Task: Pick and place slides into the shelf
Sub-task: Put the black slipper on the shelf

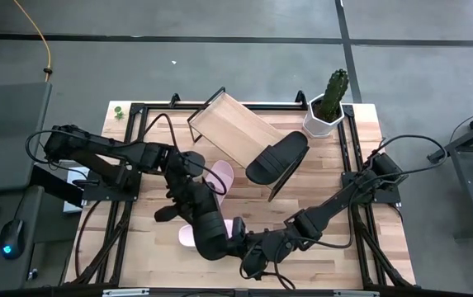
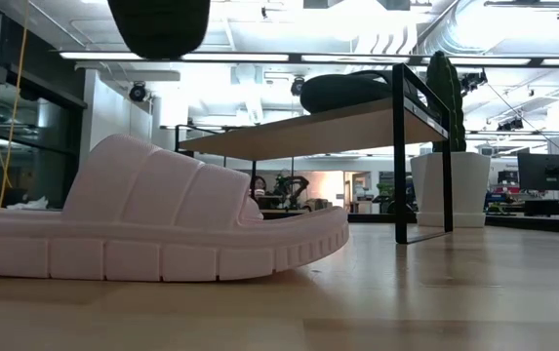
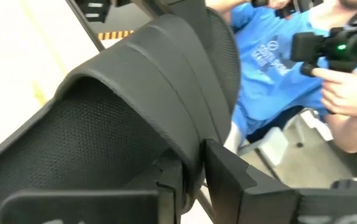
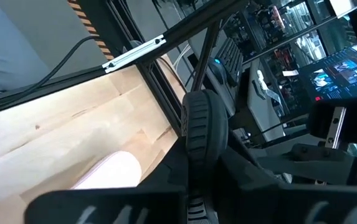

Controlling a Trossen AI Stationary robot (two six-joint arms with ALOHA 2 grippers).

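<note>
Both arms reach to the near side of the table (image 1: pixel 360 165), wrists almost meeting. The left gripper (image 3: pixel 187 180) is clamped on a black slide (image 3: pixel 134 112), held above the table. The right gripper (image 1: pixel 251 266) sits just beside it at the near edge, fingers closed on the slide.

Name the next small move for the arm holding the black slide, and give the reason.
Probably open the left gripper and let the right one take it. The left gripper grips a black slide by its strap, lifted off the table, with the right gripper now closed on it too. The shelf holds only the other black slide at one end, so the board beside it looks free.
</note>
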